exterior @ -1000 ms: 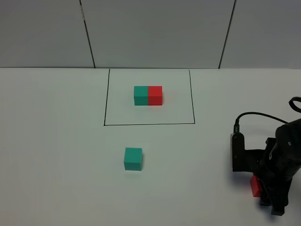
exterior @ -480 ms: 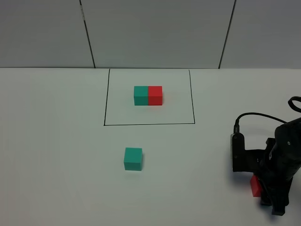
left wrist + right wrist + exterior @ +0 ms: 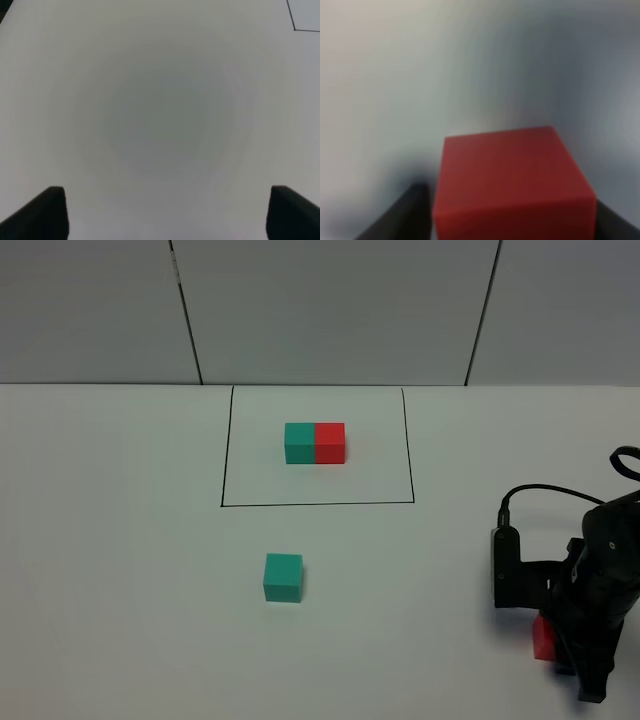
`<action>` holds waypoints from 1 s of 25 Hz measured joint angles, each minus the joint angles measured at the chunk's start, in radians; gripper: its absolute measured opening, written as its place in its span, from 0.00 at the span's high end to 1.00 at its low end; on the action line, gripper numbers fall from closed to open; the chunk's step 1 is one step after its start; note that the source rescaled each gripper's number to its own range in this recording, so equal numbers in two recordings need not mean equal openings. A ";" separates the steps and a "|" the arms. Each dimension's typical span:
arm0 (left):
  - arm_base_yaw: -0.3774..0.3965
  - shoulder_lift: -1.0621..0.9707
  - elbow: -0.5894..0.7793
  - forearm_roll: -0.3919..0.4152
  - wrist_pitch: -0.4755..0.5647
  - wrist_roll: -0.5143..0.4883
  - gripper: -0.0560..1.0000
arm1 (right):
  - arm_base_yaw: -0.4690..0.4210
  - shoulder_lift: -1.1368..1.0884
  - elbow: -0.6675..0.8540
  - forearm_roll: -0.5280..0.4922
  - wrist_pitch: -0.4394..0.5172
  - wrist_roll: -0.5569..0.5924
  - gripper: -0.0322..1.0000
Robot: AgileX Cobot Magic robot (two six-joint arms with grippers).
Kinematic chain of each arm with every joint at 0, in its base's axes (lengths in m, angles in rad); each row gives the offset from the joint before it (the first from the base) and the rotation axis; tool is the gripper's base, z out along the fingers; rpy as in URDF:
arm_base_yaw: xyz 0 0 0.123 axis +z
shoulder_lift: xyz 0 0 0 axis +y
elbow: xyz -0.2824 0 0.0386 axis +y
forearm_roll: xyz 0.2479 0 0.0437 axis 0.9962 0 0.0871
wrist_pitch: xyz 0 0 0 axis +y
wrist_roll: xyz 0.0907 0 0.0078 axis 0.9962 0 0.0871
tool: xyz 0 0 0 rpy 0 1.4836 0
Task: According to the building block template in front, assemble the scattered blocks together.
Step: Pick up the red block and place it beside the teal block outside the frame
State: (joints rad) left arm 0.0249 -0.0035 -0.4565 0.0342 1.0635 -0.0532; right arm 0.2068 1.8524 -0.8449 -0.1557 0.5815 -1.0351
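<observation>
- The right tool (image 3: 512, 222) is reaching down at the near right of the desk (image 3: 120, 540) and is straddling the red cube (image 3: 543, 638), one of the two scattered blocks.
- In the right wrist view a dark finger is showing on either side of the cube. That view is blurred, so I cannot tell whether the fingers are pressing on the cube or standing just off it.
- The cube is sitting on the desk surface, as far as the overhead view shows; nothing is suggesting a lift.
- The left tool (image 3: 167, 215) is hanging over bare desk with its fingers spread wide and nothing between them. It is not appearing in the overhead view.
- The teal cube (image 3: 283, 577) is lying alone near the middle of the desk, just in front of the black rectangle (image 3: 317, 504) and well apart from the red cube.
- The building block template (image 3: 315, 442) is sitting inside that rectangle, teal on the left and red on the right, faces touching.
- Judging from this, the step in hand is the grasp of the red cube, and neither loose cube is joined to the other yet.
- The next move is calling for a firm, square hold on the red cube, then a carry across to the teal cube's right side.
- The placing is asking for the red face to meet the teal face flush, matching the template's order, without nudging the teal cube out of line.
</observation>
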 joint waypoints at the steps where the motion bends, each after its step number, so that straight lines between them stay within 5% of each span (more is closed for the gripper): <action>1: 0.000 0.000 0.000 0.000 0.000 0.000 0.08 | 0.000 0.000 0.000 -0.003 -0.001 0.000 0.50; 3: 0.000 0.000 0.000 0.000 0.000 0.000 0.08 | 0.000 0.000 0.000 -0.007 -0.006 0.000 0.56; 25: 0.000 0.000 0.000 0.000 0.000 -0.001 0.08 | 0.002 -0.007 0.000 -0.019 -0.039 0.019 0.56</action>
State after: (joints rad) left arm 0.0249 -0.0035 -0.4565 0.0342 1.0635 -0.0543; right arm 0.2088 1.8459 -0.8449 -0.1744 0.5429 -1.0161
